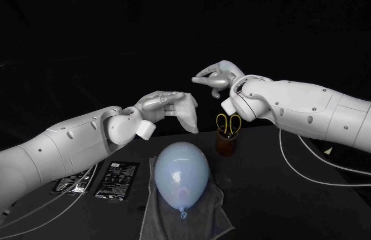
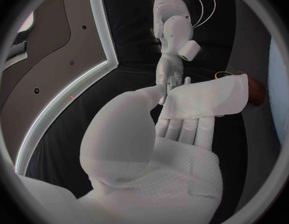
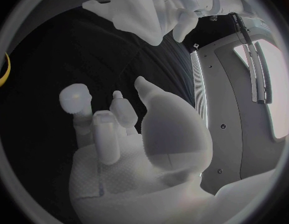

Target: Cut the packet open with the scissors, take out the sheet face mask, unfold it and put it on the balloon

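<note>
The black bench carries all the task items in the head view. A grey towel lies flat on its near centre. The pale blue balloon lies on this towel, with its knotted end pointing toward the robot.

The left hand is raised above the bench, beyond the far end of the balloon. It grasps the sheet face mask. In the left wrist view, the white sheet is draped across the fingers, with the thumb at its near edge. The mask is out of its packet and clear of the balloon.

The right hand is raised about as high but farther back, above the scissors. Its fingers are curled inward and nothing is visible in them. In the head view the two hands are near each other but apart. The left wrist view does not show clearly whether a right fingertip touches the mask edge.

Two dark packets lie on the bench to the left of the towel. The nearer packet lies flat just beside the towel. The outer packet is partly covered by the left arm. Which of the two has been cut cannot be determined.

The scissors stand with their yellow handles up in a brown holder. The holder stands just beyond the towel's far right corner.
</note>
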`<action>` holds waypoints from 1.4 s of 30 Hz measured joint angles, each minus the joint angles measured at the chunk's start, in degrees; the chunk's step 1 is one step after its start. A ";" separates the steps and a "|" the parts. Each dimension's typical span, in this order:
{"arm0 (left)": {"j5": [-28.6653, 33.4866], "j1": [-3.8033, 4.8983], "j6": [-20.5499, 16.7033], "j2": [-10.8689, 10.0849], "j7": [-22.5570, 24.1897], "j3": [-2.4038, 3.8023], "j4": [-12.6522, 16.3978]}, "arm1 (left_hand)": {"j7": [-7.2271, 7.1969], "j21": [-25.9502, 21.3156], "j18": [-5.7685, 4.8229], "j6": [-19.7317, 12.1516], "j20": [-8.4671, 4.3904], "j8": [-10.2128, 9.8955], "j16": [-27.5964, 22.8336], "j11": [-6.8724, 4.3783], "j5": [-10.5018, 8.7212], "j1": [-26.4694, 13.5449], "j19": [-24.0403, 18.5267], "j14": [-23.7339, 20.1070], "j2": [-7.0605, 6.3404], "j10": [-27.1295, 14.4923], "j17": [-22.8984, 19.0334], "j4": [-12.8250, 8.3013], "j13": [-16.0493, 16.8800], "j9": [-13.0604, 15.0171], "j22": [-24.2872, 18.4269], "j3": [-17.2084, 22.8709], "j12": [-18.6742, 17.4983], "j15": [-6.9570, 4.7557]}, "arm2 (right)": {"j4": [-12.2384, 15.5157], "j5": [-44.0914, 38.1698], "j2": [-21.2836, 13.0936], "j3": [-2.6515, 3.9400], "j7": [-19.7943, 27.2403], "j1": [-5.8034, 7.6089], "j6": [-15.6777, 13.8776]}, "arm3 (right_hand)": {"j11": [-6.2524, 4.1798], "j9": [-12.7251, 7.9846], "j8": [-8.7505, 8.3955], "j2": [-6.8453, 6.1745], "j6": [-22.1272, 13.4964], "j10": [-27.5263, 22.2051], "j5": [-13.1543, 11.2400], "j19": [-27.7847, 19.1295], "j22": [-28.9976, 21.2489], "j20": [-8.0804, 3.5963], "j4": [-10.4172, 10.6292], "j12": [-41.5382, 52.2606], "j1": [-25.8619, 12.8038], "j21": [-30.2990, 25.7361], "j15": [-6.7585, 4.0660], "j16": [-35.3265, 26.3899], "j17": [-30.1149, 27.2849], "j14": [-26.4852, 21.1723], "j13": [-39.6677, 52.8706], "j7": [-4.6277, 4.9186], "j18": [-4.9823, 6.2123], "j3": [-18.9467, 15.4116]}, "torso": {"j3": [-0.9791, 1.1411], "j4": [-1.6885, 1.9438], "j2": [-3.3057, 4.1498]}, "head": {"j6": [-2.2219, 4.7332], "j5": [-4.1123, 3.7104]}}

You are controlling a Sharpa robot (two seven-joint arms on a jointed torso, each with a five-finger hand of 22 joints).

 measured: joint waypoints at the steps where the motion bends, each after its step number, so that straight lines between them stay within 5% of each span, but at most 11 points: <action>1: 0.07 0.00 -0.15 -0.10 0.00 0.00 0.08 | 0.00 0.00 0.00 0.00 0.00 0.00 0.00 0.00 0.00 0.08 0.00 0.00 -0.08 0.00 0.00 0.00 0.00 0.00 0.00 0.00 0.00 0.00 | 0.62 0.00 -0.46 -0.04 0.45 -0.12 -0.23 | -0.18 0.04 0.00 0.23 0.24 0.18 0.00 0.00 0.02 0.00 0.00 0.03 0.42 0.12 0.00 -0.01 0.00 0.00 0.07 -0.13 0.08 0.00 | 0.00 -0.01 0.00 | -0.05 0.00; 13: 1.01 -0.02 -3.27 -1.70 0.41 0.00 1.70 | 0.00 -1.78 -0.01 -0.64 0.94 -0.25 0.00 0.18 0.00 0.31 -2.83 -1.13 -0.31 -0.83 -0.23 0.00 0.01 -0.01 -0.07 0.00 0.00 0.31 | 11.86 -5.49 -8.91 -0.28 11.42 -4.02 -6.38 | -0.98 -0.04 0.00 1.35 3.59 0.99 0.00 1.37 0.80 -0.54 -2.81 1.05 7.13 2.87 -0.45 0.40 -0.05 0.02 0.07 -0.64 0.24 2.02 | 0.02 -0.02 -0.02 | -0.26 0.31; 23: 2.28 -0.08 -7.81 -3.95 1.90 -0.01 4.26 | -0.54 -2.19 -0.03 -2.63 1.50 -1.17 -0.35 1.05 0.00 0.88 -4.20 -3.05 -0.30 -4.13 -0.65 -0.33 -0.05 -0.34 -0.07 -0.32 -0.24 1.12 | 19.53 -16.03 -15.67 -0.41 20.19 -9.90 -13.86 | -1.19 -0.85 -0.54 -0.10 4.67 -0.53 0.00 0.50 0.72 -0.62 -4.97 -0.73 9.60 0.10 -0.44 0.20 -0.03 0.02 -2.25 -0.68 0.22 3.85 | 0.09 -0.04 -0.02 | -0.30 0.74; 28: 3.55 -0.12 -10.63 -5.00 2.91 -0.01 5.62 | -0.79 -2.27 -0.04 -4.00 1.63 -1.69 -0.35 1.39 0.00 0.88 -5.02 -3.93 -0.29 -5.47 -0.84 -0.38 -0.04 -0.62 -0.07 -0.59 -0.24 1.48 | 20.78 -23.05 -16.40 -0.48 22.36 -12.51 -16.99 | -0.61 -1.55 -1.66 -1.51 4.49 -4.92 0.00 -3.77 -1.73 -0.22 -5.64 -4.97 9.99 -7.50 -0.43 -1.46 0.00 0.01 -6.47 -0.50 1.05 4.53 | 0.11 -0.12 -0.03 | -0.14 0.94; 32: 4.70 -0.22 -12.65 -5.52 3.66 -0.01 6.75 | -1.41 -2.46 -0.04 -7.80 1.70 -2.77 -0.35 1.96 0.00 -1.40 -7.53 -4.96 -0.53 -7.51 -1.04 1.83 -0.04 -1.38 -0.06 -2.79 -0.24 2.06 | 20.46 -29.05 -15.93 -0.62 22.55 -14.03 -18.92 | -0.55 -1.77 -1.94 -2.28 4.12 -7.02 0.00 -5.96 -3.18 -0.01 -5.98 -7.19 9.81 -11.81 -0.44 -2.00 0.00 0.01 -8.83 -0.15 1.79 4.49 | 0.13 -0.08 -0.04 | -0.02 1.12; 39: 6.78 -0.40 -15.14 -5.93 4.82 -0.01 8.47 | -2.66 -2.68 -0.08 -15.99 1.71 -5.01 -0.35 2.97 0.00 -5.33 -12.40 -9.16 0.14 -16.55 -1.80 7.05 -0.43 -3.12 -0.17 -8.01 -0.51 2.90 | 19.08 -39.26 -13.80 -0.62 20.15 -15.27 -21.67 | -0.47 -1.77 -1.94 -2.68 4.11 -7.54 0.00 -6.29 -3.52 0.07 -6.25 -7.63 10.17 -12.80 -0.44 -2.36 0.00 0.01 -9.67 -0.15 1.79 4.68 | 0.09 -0.04 -0.06 | 0.19 1.33; 42: 7.70 -0.47 -16.00 -5.94 5.30 -0.01 8.90 | -3.04 -2.68 -0.40 -17.98 1.71 -5.48 -0.35 3.33 0.00 -5.70 -13.21 -12.09 0.51 -19.51 -2.19 7.37 -0.49 -3.54 -0.16 -9.76 -0.51 3.24 | 18.48 -44.12 -12.64 -0.61 17.72 -15.56 -22.61 | -0.55 -1.77 -1.94 -3.13 4.10 -7.63 0.00 -6.54 -3.79 0.09 -6.34 -7.70 9.82 -13.67 -0.43 -2.40 0.00 0.01 -9.96 -0.15 1.79 4.59 | 0.06 -0.04 -0.04 | 0.23 1.45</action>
